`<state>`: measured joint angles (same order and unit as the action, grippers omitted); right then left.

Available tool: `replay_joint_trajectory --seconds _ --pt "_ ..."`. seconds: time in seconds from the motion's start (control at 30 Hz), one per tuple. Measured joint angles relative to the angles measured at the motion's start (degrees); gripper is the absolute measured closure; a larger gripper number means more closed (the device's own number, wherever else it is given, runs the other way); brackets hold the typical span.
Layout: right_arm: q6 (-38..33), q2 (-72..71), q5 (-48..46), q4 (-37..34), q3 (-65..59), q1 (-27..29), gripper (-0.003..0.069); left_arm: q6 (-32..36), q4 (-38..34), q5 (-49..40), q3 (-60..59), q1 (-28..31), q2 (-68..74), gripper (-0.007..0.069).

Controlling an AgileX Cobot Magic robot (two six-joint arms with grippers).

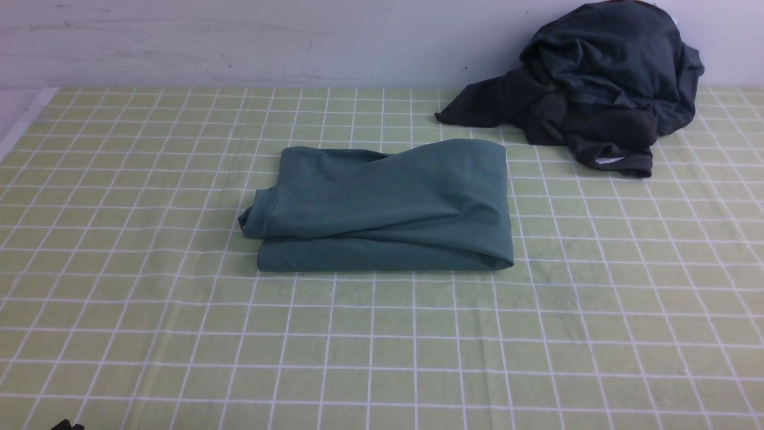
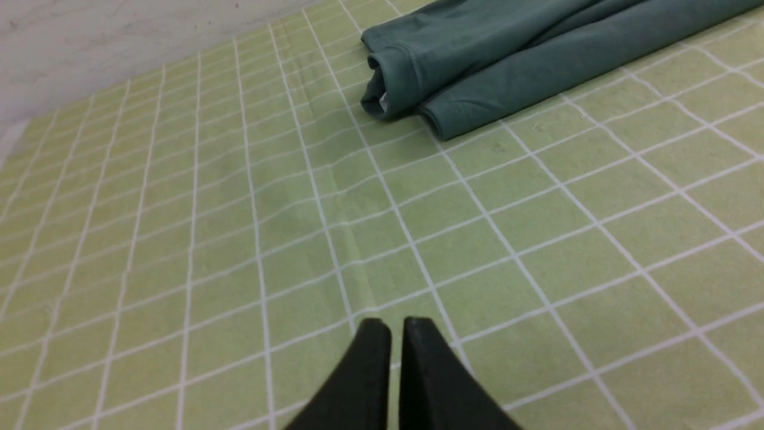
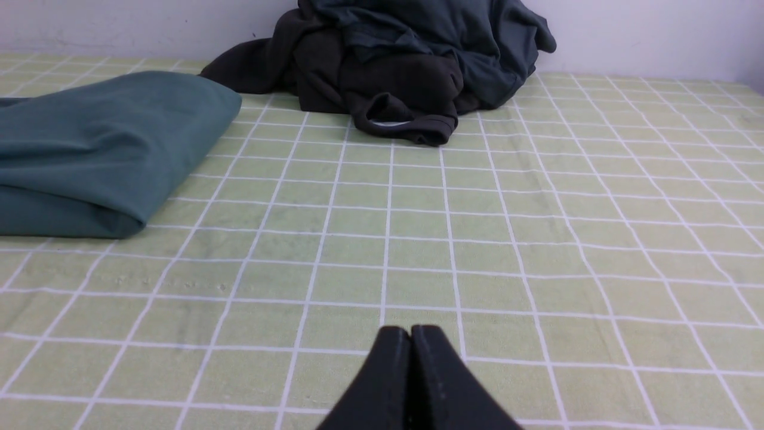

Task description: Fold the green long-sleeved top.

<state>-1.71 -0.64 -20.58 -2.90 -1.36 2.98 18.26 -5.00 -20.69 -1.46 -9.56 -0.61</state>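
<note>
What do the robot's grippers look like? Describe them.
Only the fingertips show. The left gripper has two matte black fingers tapering to blunt, rounded tips. The right gripper looks the same: plain black wedge-shaped fingers. No cables, markings or arm links are visible in any view.

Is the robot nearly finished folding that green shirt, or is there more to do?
It looks finished. The green long-sleeved top lies as a compact folded bundle on the checked cloth, apart from the dark heap of clothes. Nothing is in hand: the left gripper and right gripper are shut, empty, away from it. At most, tidying the loose hem on its left end remains.
</note>
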Motion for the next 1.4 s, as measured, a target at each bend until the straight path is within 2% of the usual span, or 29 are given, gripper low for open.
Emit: replay_joint_trajectory --seconds 0.17,0.23,0.47,1.4 --pt "0.0 0.0 0.0 0.0 0.0 0.0 0.0669 -9.6 0.8 -0.3 0.1 1.2 0.0 0.0607" --pt "0.0 0.0 0.0 0.0 0.0 0.0 0.0669 -10.6 1.6 -0.5 0.1 2.5 0.0 0.0607" --pt "0.0 0.0 0.0 0.0 0.0 0.0 0.0669 -10.8 2.2 -0.7 0.1 6.7 0.0 0.0607" --pt "0.0 0.0 0.0 0.0 0.0 0.0 0.0669 -13.0 2.2 -0.3 0.1 6.7 0.0 0.0607"
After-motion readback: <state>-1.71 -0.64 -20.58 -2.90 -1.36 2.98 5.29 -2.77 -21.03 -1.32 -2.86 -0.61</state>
